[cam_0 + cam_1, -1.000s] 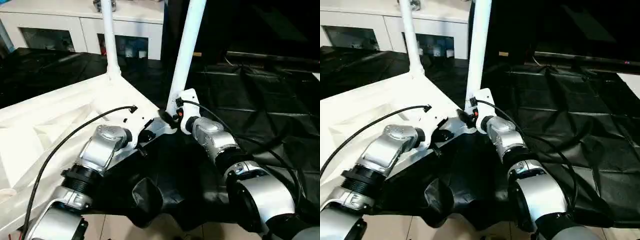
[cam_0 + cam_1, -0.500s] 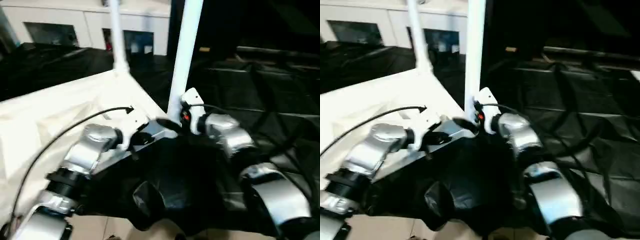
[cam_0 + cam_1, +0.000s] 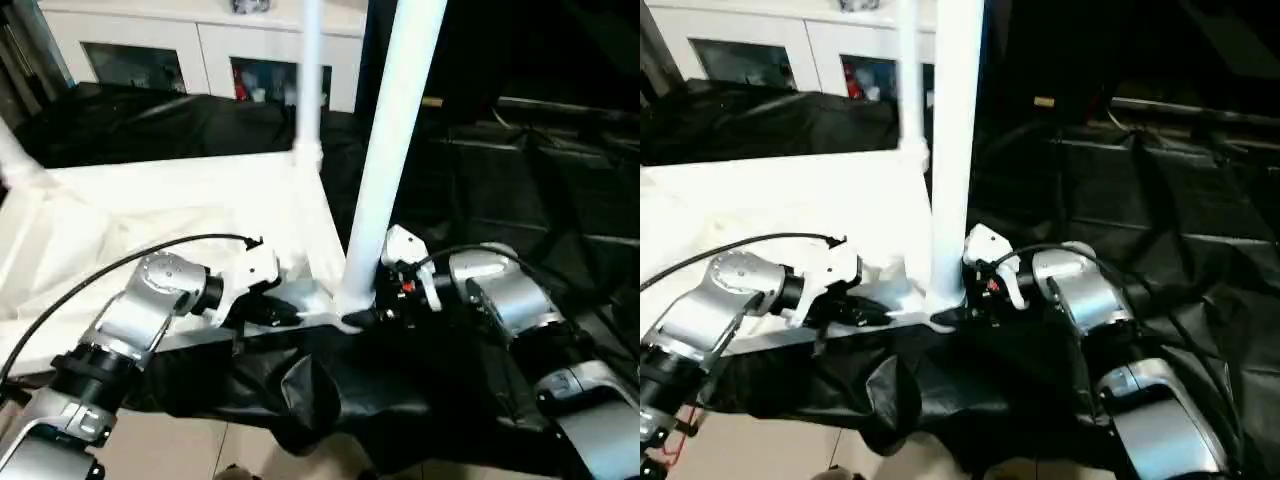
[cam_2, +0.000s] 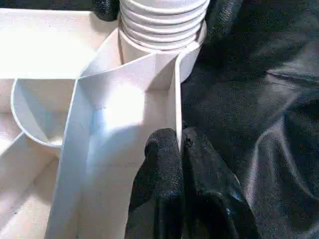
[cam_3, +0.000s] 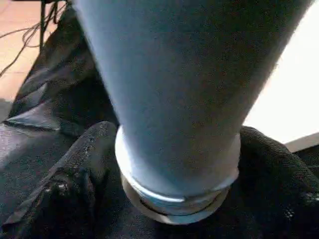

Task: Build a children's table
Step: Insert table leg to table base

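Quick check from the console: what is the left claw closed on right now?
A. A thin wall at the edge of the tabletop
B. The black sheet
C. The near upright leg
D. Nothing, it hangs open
A: in the left wrist view the left claw has its two black fingers pinched shut on a thin white wall of the tabletop, just below the corner socket where the leg stands.

White plastic tabletop (image 3: 150,215) is laid upside down on black sheeting, ribbed underside up. A thick white leg (image 3: 392,150) is stood upright in the near corner socket, threaded end seated. A second leg (image 3: 308,80) is stood at the far corner; a third (image 3: 18,160) is seen at the left edge.
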### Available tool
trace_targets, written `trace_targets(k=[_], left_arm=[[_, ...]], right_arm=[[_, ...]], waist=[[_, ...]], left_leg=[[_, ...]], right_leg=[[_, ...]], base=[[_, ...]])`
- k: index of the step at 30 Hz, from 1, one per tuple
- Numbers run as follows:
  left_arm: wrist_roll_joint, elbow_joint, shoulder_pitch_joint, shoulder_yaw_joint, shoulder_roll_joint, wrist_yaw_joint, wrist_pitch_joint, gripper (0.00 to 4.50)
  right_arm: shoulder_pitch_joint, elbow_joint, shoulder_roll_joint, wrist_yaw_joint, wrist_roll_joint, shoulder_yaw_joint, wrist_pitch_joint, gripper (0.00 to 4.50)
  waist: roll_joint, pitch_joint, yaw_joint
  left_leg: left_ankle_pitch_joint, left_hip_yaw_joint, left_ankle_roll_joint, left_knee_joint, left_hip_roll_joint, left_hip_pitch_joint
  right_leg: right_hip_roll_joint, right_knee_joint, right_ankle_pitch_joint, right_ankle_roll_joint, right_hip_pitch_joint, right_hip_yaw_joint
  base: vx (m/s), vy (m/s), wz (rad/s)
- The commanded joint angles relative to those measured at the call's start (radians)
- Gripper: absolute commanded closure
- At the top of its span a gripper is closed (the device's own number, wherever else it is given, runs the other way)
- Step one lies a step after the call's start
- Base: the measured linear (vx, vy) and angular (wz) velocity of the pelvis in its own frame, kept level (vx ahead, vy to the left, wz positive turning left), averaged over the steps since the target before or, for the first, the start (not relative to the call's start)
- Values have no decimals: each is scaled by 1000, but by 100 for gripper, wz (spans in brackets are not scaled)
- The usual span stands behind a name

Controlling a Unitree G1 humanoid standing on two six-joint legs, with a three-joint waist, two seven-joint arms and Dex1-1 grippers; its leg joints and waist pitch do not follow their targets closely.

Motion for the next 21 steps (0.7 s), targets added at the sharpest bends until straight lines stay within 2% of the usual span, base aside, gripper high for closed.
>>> trace_targets(k=[1, 4, 6, 8, 17, 21], left_arm=[[-36, -33, -9, -27, -14, -55, -34, 450], [-39, -29, -10, -27, -12, -62, -40, 450], [-38, -24, -8, -28, -13, -68, -48, 450], [-34, -19, -7, -29, -14, -69, -52, 450], [-29, -5, 1, -24, -38, -41, -58, 450], [-30, 17, -11, -1, -85, 29, -43, 450]], right_arm=[[8, -46, 11, 6, 10, 11, 22, 88], [17, -72, 11, 14, 18, 14, 41, 122], [25, -86, 10, 20, 27, 17, 54, 122], [32, -91, 11, 20, 30, 19, 61, 154], [73, -106, 39, -41, 37, 0, 99, 165], [73, -54, 92, -173, 38, -46, 105, 165]], waist=[[13, -76, 0], [15, -78, -1], [12, -78, 1], [12, -79, 2], [13, -78, 12], [13, -73, 9]], left_leg=[[-218, 6, 33, -64, 19, 6], [-207, 7, 35, -62, 19, 6], [-200, 6, 35, -62, 18, 5], [-200, 6, 34, -61, 18, 6], [-199, 7, 27, -61, 18, 8], [-254, 4, 3, -63, 14, 10]], right_leg=[[-48, -57, -206, -235, 63, 41], [-49, -55, -183, -244, 63, 41], [-48, -54, -184, -242, 65, 40], [-49, -54, -188, -239, 65, 41], [-49, -56, -207, -226, 64, 42], [-52, -66, -311, -197, 62, 42]], base=[[0, 0, 0], [0, 0, 0], [0, 0, 0], [0, 0, 0], [0, 0, 0], [0, 0, 0]])
